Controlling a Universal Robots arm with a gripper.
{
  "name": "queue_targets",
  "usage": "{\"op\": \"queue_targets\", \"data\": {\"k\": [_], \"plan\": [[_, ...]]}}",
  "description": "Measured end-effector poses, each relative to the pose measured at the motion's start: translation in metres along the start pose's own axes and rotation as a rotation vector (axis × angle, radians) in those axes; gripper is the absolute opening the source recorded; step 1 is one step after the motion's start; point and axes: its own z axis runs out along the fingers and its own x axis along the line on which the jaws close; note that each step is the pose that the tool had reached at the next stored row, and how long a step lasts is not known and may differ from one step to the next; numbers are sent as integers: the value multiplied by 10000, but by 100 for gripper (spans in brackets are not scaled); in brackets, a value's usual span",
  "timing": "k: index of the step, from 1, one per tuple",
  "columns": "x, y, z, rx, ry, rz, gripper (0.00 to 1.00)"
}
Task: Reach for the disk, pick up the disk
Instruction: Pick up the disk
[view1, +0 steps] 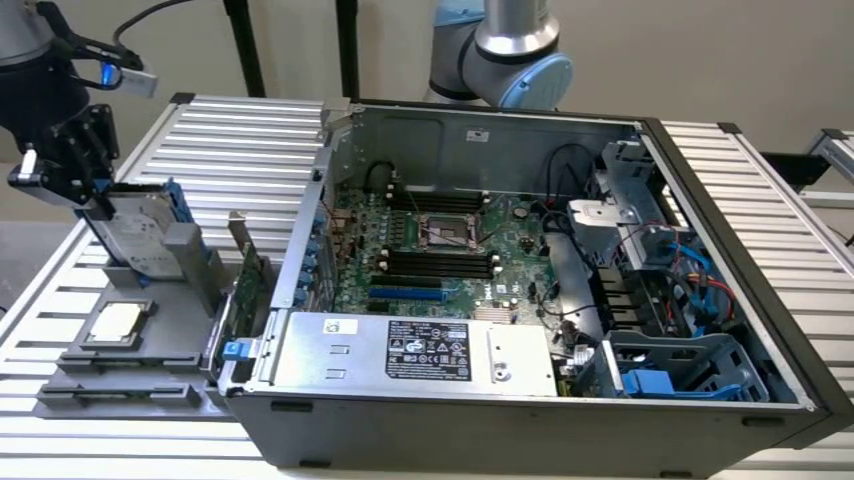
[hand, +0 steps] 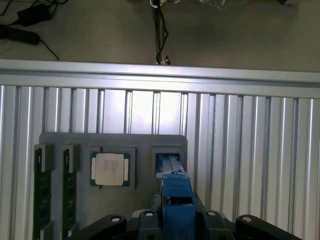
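Gripper (view1: 91, 203) is clamping the upright disk (view1: 134, 232) by its blue-framed top edge (reach apparently done), its lower end seemingly sitting in the grey tray (hand: 140, 142), lift unfinished.

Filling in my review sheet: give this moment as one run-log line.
stage: grasp | gripper: closed on disk top edge | disk: standing, lower end at tray slot

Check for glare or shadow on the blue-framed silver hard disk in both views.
Wrist view: strong glare on the ribbed aluminium table beside the grey tray; the blue-framed silver hard disk carries none. Exterior view: even light, no glare on the disk.
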Motion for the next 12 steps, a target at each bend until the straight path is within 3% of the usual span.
{"op": "queue_targets", "data": {"k": [7,12], "plan": [[0,-3,-119,0,0,0,33],[2,-6,-308,0,0,0,33]]}}
